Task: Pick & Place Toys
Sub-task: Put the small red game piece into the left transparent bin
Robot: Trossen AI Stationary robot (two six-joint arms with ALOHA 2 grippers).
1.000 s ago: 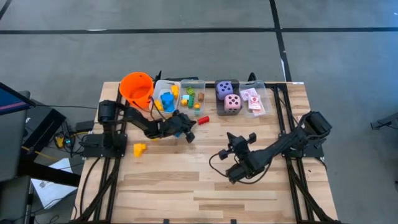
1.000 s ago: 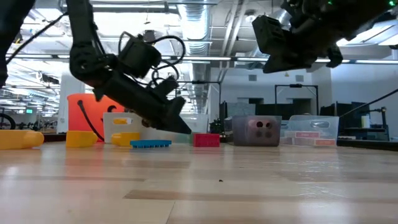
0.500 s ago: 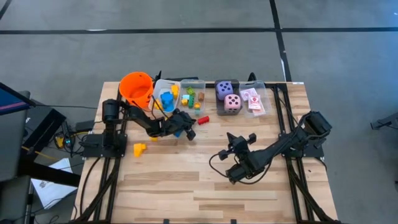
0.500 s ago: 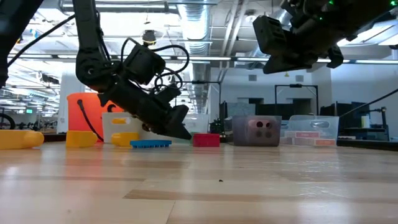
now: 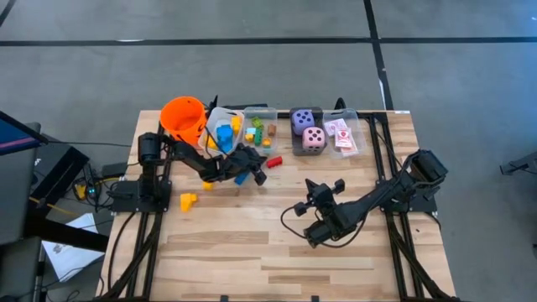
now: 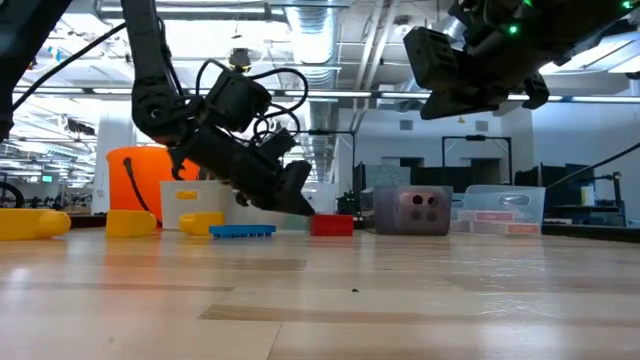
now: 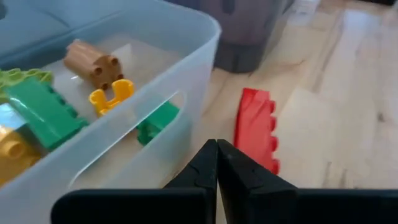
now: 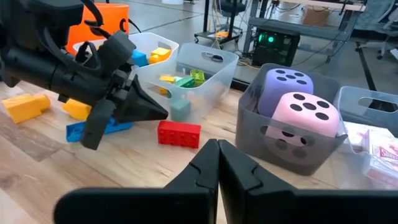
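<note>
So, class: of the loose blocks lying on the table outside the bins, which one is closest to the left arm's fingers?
The red block: it lies just past the shut fingers, beside the clear bin; the others are farther left.

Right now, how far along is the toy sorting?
Done: pink die and purple die share one bin, cards sit in another, small blocks fill the clear bins. In hand: nothing; the shut left hand points at the red block. The right hand waits, shut. Left: red, blue block and yellow blocks on the table.
</note>
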